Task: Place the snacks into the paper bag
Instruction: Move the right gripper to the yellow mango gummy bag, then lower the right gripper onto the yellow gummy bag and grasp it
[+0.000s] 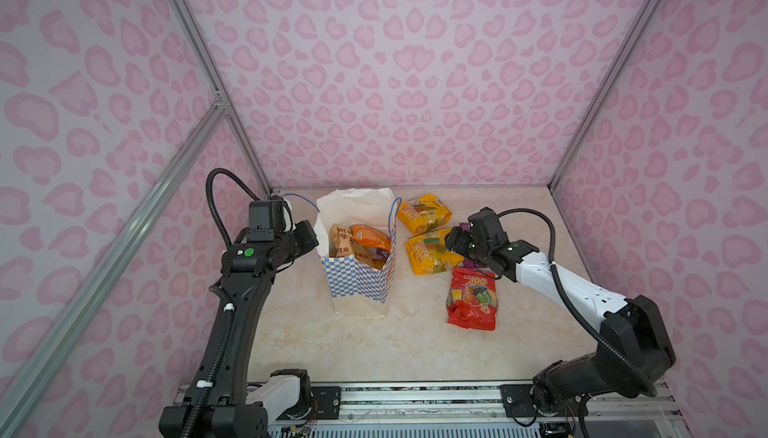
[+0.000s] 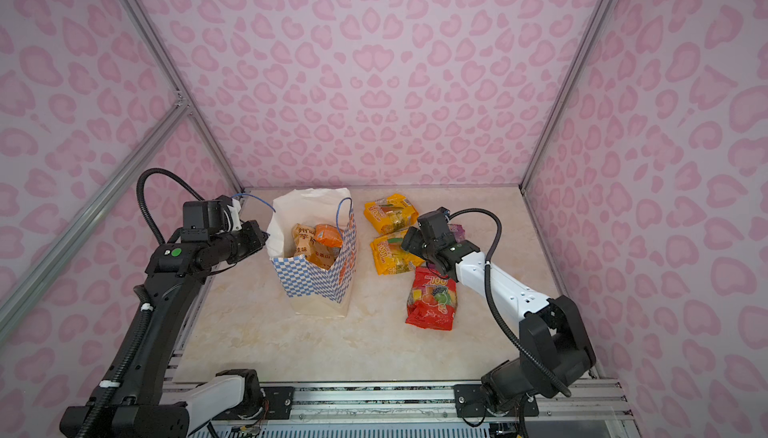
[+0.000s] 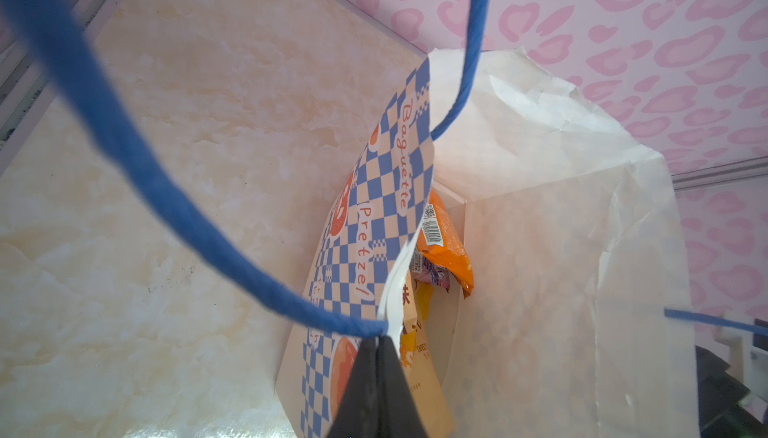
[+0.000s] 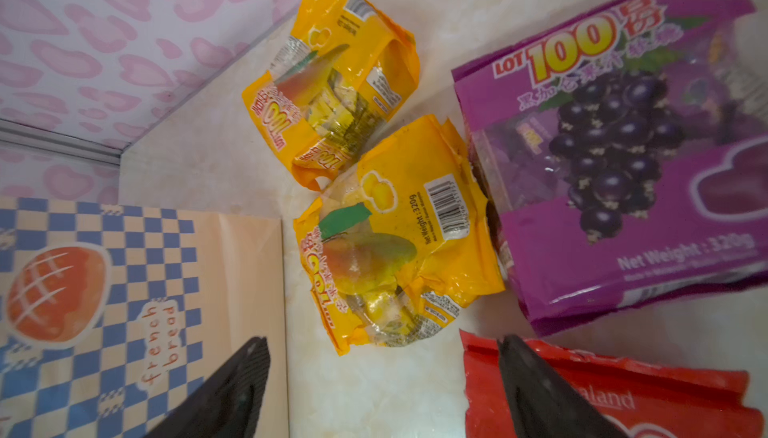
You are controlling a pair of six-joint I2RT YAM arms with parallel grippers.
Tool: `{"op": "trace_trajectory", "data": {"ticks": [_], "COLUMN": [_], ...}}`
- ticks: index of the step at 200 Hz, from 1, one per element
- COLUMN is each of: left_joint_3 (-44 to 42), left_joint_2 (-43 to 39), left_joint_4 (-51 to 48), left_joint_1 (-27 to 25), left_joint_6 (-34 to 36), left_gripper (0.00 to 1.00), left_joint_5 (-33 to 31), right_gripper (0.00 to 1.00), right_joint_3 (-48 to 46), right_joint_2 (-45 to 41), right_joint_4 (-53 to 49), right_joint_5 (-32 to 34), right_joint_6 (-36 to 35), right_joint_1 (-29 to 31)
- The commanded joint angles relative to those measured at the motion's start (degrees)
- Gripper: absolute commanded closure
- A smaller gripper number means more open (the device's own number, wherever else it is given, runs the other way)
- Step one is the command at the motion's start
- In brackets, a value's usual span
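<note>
Your left gripper (image 3: 380,342) clamps the rim of the cream, blue-checkered paper bag (image 3: 540,248). Your right gripper (image 4: 382,339) gapes empty, a yellow crinkly packet (image 4: 395,240) just ahead

Light: even, diffuse, fairly bright in all views; falls from above, source out of frame. Shadows: soft, faint; thin ones at base of paper bag (image 1: 360,290) and under red packet (image 1: 471,298), both top views. Glare: specular streaks on yellow mango-gummy packet (image 4: 399,244) and purple LOT 100 packet (image 4: 615,157); bag's white inner wall glows, semi-translucent, left wrist view. Blur: blue cord handle (image 3: 124,157) v. close to lens, heavily defocused; right gripper (image 4: 382,338) fingers (image 4: 224,394) soft; purple packet smeared twd pic edge. Distortion: wide-angle; aluminium frame rail (image 1: 124,240) splays outward twd pic edge, top views. Mid-frame sharpness good; packet print legible, right wrist view.
</note>
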Motion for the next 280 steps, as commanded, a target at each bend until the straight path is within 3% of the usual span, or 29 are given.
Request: {"op": "trace_trajectory", "data": {"ticks": [1,64,118,189,222,252,280], "left_joint_3": [0.0,-0.1,-0.3,-0.2,-0.1,-0.1,-0.2], "left_joint_2": [-0.6,-0.7,-0.5,-0.9,-0.5,-0.5,-0.6], "left_joint_4": [1.0,1.1,1.3,0.9,1.1,1.0,0.9], "left_joint_1": [0.0,0.0,0.0,0.0,0.0,0.0,0.0], "left_joint_6": [0.5,0.5,0.5,0.5,0.1,0.1,0.0], "left_gripper": [0.93,0.93,0.93,0.93,0.93,0.93,0.93], "left_joint_5": [-0.1,0.0,0.2,-0.2,0.2,0.3,0.3], "right_gripper": [0.09,0.06,0.30,0.56,0.58,0.53,0.61], "right_joint_3": [-0.5,-1.7,-0.4,-6.1,-6.6,-4.9,-4.2], "right_joint_2": [3.5,9.3,15.5,13.8,14.1,15.6,17.6], "right_joint_4": [3.1,3.2,9.8,16.5,18.4,16.7,18.0], "right_joint_5": [-2.9,0.0,-13.4,-15.2,-16.9,-16.4,-18.3], "right_joint_6": [1.9,1.4,-3.8,-2.2,-3.9,-5.3,-4.4], "right_joint_1": [-0.5,-5.0,-6.7,-8.0,-9.3,-10.1,-10.4]}}
